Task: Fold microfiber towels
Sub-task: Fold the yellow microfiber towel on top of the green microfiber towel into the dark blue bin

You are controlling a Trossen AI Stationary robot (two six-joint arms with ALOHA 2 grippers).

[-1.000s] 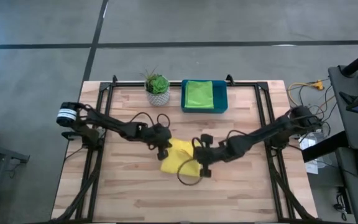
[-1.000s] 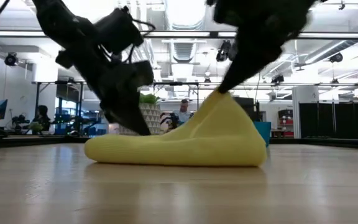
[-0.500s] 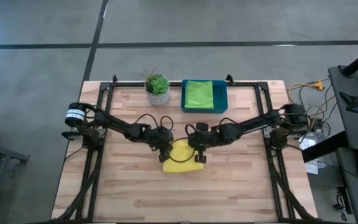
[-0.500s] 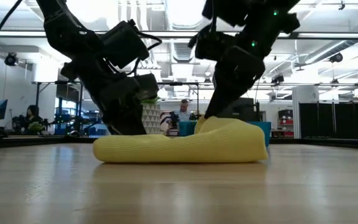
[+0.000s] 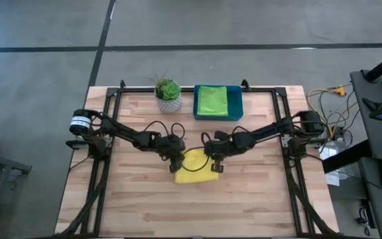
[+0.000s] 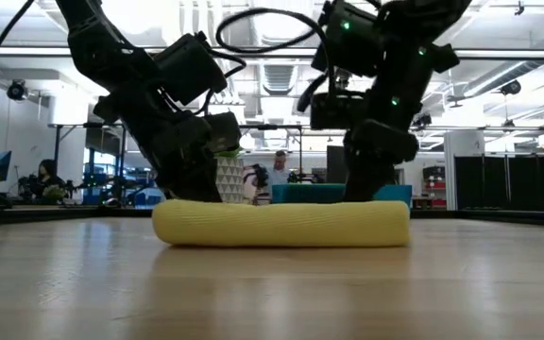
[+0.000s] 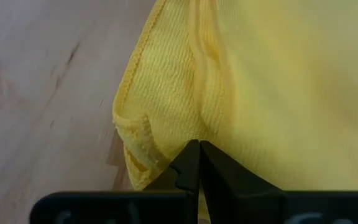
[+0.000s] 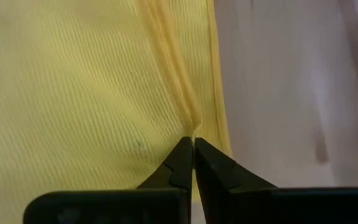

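The yellow towel (image 5: 195, 170) lies folded and flat on the wooden table; it also shows in the low view (image 6: 281, 224). My left gripper (image 5: 176, 162) is down at its left end, shut on it. My right gripper (image 5: 214, 166) is down at its right end, also shut on it. A light green towel (image 5: 212, 99) lies folded in the teal-blue tray (image 5: 236, 106) at the far edge. The blue and teal towels are out of view. My left gripper pinches a raised fold (image 7: 202, 124) of the yellow towel between its two fingertips, near the towel's left edge, coming down at a slant from the left. The cloth lies on the table. My right gripper pinches a ridge of cloth (image 8: 188, 121) close to the towel's right edge, pointing steeply down. How many layers it holds I cannot tell; the towel lies flat beneath it.
A small potted plant (image 5: 168, 93) stands at the far edge, left of the tray. Black frame rails (image 5: 108, 126) run along the table's left and right sides. Bare wood lies toward the near edge (image 5: 191, 212).
My right gripper has gone toward the far edge and down, still shut on the yellow towel. The part of the towel it held raised in a peak has come down over the rest, and the towel now lies flat and level. My left gripper has kept its hold.
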